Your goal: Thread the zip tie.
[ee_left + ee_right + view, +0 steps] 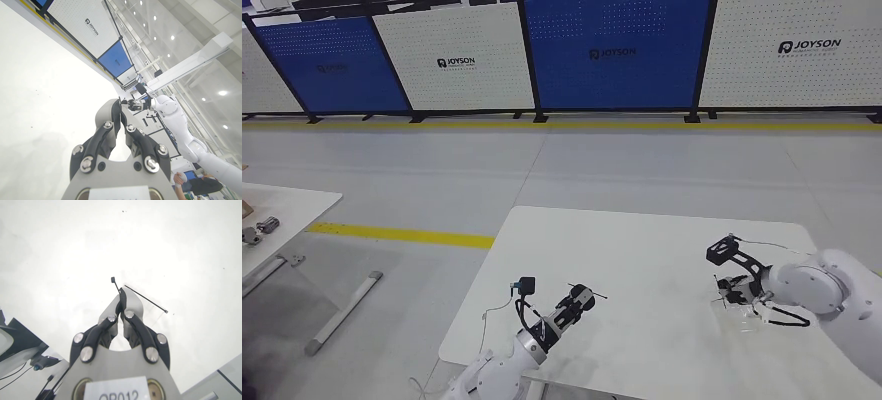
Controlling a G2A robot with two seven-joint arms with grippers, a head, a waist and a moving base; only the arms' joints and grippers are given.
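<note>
My right gripper (121,294) is shut on a black zip tie (115,284); its square head sticks out past the fingertips, well above the white table (642,260). A second black zip tie (145,298) lies flat beside that gripper, over a clear plastic piece (153,313). My left gripper (120,106) is shut near the table's front edge, with a thin black strip (119,98) poking from its tips; it looks like another zip tie (596,294). The two grippers (580,298) (730,290) are far apart, left and right.
The white table's front edge (457,350) runs close to the left arm. A second white table (282,205) with small items stands far left on the floor. Blue and white panels (612,55) line the back.
</note>
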